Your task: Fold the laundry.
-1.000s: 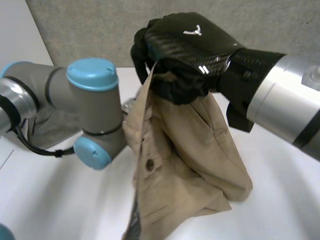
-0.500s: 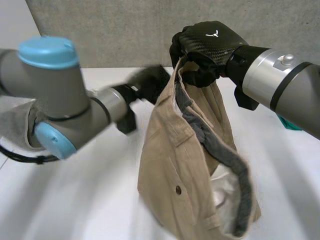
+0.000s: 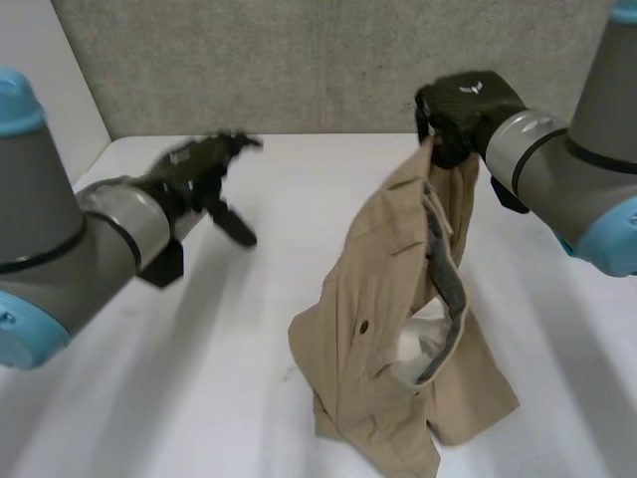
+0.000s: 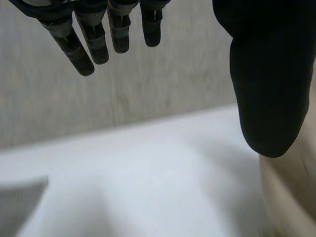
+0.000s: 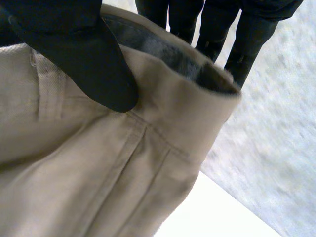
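Right hand (image 3: 464, 106) grips the tan shorts (image 3: 383, 299) by the waistband edge; left hand (image 3: 199, 175) hovers released, well apart.

The garment (image 3: 383, 398) is plain khaki, with a dark grey waistband (image 3: 450, 289) inside, a white pocket lining (image 3: 413, 344) and a small brown button (image 3: 364, 326). The right hand (image 3: 460, 108) and left hand (image 3: 204, 171) are black. The surface (image 3: 199, 388) is white, and the wall (image 3: 299, 60) is speckled grey.

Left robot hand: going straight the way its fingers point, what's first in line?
Probably the grey wall behind the table. The open left robot hand points across bare table at it; the tan garment sits off to the thumb side, out of line. Depth is unclear.
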`<control>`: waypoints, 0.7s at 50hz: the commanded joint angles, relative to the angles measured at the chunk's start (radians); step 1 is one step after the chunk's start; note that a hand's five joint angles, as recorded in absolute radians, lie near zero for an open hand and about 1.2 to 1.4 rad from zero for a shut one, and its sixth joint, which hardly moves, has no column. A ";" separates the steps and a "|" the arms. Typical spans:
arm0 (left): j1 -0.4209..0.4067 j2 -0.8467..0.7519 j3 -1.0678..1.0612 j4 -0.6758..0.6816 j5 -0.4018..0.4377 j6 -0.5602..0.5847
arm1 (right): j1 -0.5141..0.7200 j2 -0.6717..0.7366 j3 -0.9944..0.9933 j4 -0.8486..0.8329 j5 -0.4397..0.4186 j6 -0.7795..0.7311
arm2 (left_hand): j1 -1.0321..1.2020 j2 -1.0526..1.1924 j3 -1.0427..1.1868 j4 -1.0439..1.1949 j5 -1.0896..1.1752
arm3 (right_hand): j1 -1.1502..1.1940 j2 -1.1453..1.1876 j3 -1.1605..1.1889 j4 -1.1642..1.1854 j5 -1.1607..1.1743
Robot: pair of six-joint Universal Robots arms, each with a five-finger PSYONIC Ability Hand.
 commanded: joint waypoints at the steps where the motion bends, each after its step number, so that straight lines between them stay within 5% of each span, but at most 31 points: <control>1: -0.020 -0.059 -0.060 -0.067 -0.063 0.039 | -0.056 0.100 -0.043 -0.044 0.158 -0.088 | -0.014 -0.032 -0.033 -0.026 -0.049 | 0.278 0.215 0.205 0.197 0.228; 7: -0.048 -0.060 -0.086 -0.066 -0.056 0.072 | -0.126 0.193 -0.078 -0.098 0.148 -0.155 | -0.014 -0.032 -0.033 -0.026 -0.049 | 0.278 0.215 0.205 0.197 0.228; 11: -0.068 -0.048 -0.078 -0.069 -0.061 0.082 | -0.131 0.241 -0.109 -0.018 0.106 -0.201 | -0.014 -0.032 -0.033 -0.026 -0.049 | -0.944 -1.007 -1.016 -1.025 -0.994; 18: -0.110 -0.019 -0.074 -0.082 -0.090 0.097 | -0.136 0.189 -0.130 0.174 0.085 -0.192 | -0.014 -0.032 -0.033 -0.026 -0.049 | -0.944 -1.007 -1.016 -1.025 -0.994; 22: -0.147 -0.008 -0.072 -0.101 -0.125 0.122 | -0.145 0.046 -0.127 0.342 0.037 -0.232 | -0.014 -0.032 -0.033 -0.026 -0.049 | -0.944 -1.007 -1.016 -1.025 -0.994; 35: -0.325 -0.036 -0.103 -0.224 -0.172 0.203 | -0.220 -0.143 0.116 0.729 -0.015 -0.493 | 0.313 0.294 0.293 0.301 0.277 | -0.832 -0.896 -0.905 -0.914 -0.882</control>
